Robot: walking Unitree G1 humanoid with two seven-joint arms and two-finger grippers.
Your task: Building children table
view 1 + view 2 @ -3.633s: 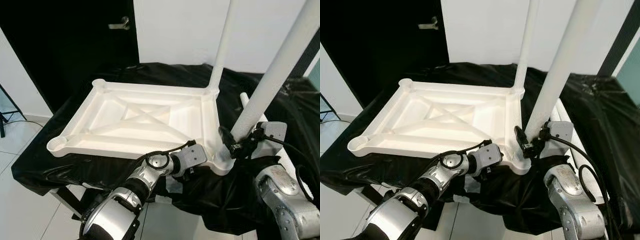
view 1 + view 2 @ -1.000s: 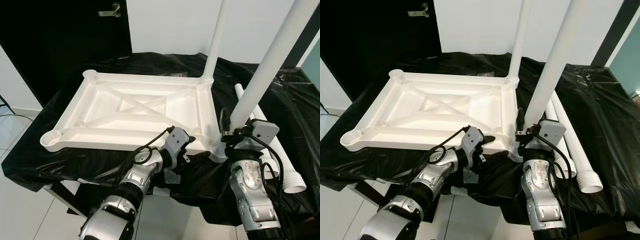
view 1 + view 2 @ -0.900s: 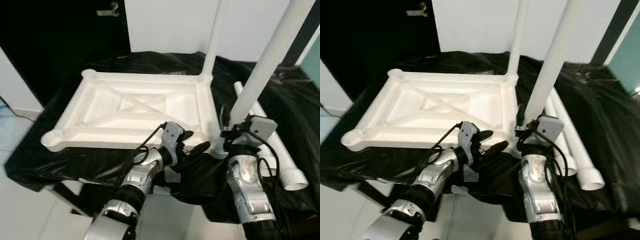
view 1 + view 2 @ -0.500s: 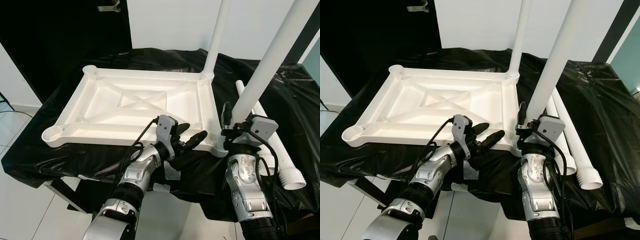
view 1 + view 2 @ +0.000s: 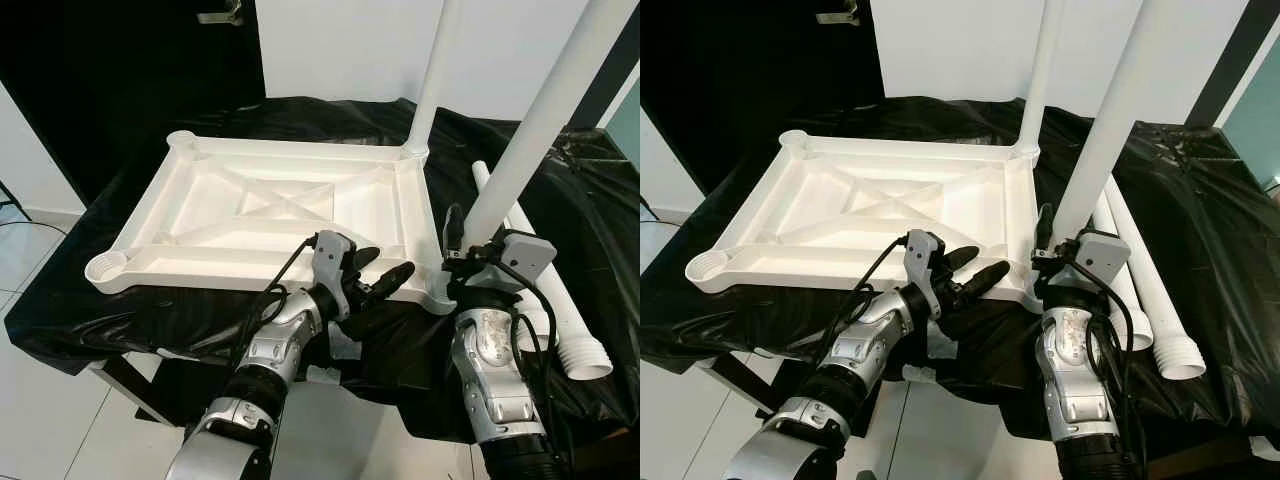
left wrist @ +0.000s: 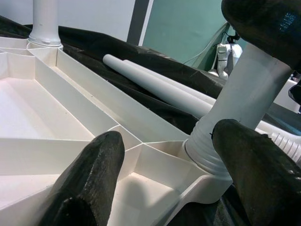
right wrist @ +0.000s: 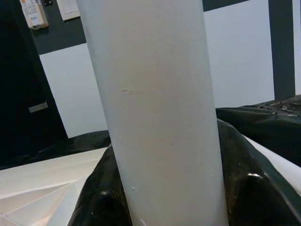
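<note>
two legs [image 5: 437, 70] stand in the upturned tabletop [image 5: 270, 215]; two lie loose [image 5: 545, 315]. your right gripper [image 5: 1052, 258] clamps one, left gripper [image 5: 378, 272] gapes empty.

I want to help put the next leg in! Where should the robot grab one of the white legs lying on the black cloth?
Probably the plain round middle of a loose leg, from above, fingers across the tube. It lies flat on the black cloth, pressed against a second leg, so come down on its open side. The ribbed end goes into the tabletop, so leave that free.
</note>
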